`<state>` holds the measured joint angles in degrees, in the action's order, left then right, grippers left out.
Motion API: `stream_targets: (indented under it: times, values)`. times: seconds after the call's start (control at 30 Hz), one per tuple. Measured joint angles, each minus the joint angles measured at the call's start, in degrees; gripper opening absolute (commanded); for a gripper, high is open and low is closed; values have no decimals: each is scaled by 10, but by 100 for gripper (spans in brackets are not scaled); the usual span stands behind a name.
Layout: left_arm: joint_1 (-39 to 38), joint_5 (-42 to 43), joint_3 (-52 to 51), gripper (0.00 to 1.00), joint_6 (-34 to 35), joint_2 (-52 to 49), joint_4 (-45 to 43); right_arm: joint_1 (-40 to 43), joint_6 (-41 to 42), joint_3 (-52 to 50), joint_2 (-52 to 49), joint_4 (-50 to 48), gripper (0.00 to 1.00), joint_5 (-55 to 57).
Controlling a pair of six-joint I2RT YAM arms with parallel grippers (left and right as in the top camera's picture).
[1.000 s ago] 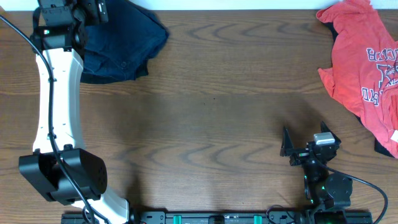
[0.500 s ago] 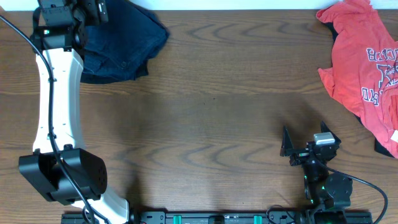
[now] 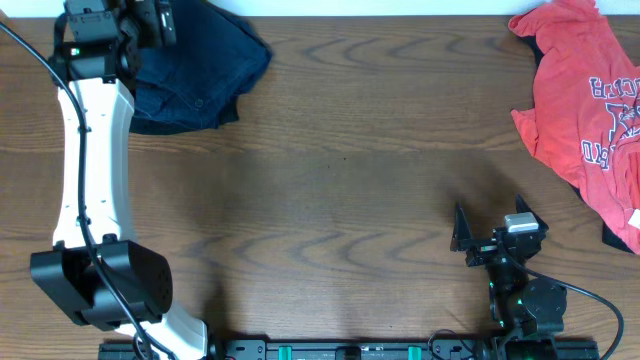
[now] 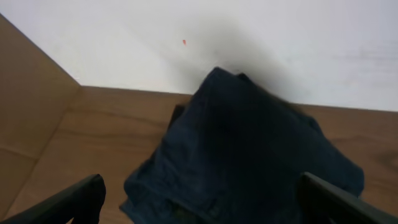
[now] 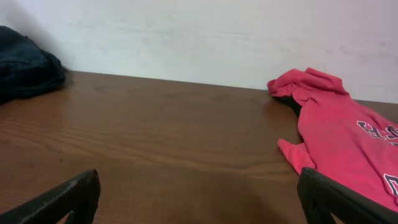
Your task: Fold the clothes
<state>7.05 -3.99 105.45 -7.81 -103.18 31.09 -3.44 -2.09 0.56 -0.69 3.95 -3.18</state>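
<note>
A crumpled pair of navy shorts (image 3: 205,75) lies in a heap at the far left corner of the wooden table (image 3: 350,180), close to the back edge. The left gripper (image 3: 160,22) hangs over the left part of that heap with its jaws spread wide and nothing between them. From the left wrist camera the two fingers (image 4: 81,199) stand at either side of the frame with the dark cloth below and ahead of them, and it is not clear whether they touch it. At the far right corner a red-orange T-shirt (image 3: 585,110) with printed lettering lies rumpled, running off the right edge of the overhead view, and a bit of dark cloth (image 3: 615,238) shows under its lower edge. The right gripper (image 3: 489,215) sits low near the front edge on the right side, well apart from the shirt, with its jaws also wide apart and empty, pointing across bare wood toward the back wall.
</note>
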Motion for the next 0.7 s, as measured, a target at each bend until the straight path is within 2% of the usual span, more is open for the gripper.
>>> stream_targets:
  times: [0.17, 0.4, 0.57, 0.7]
  values:
    - [-2, -3, -5, 98, -2, 47, 46, 0, 0, 0, 0, 0, 99, 0]
    - [-2, 17, -42, 98, -4, 170, 46, 0, 0, 0, 0, 0, 99, 0]
    - [-1, 26, -122, 98, -10, 242, 9, 0, 0, 0, 0, 0, 99, 0]
    - [-1, 28, -238, 98, -10, 307, -57, 0, 0, 0, 0, 0, 99, 0]
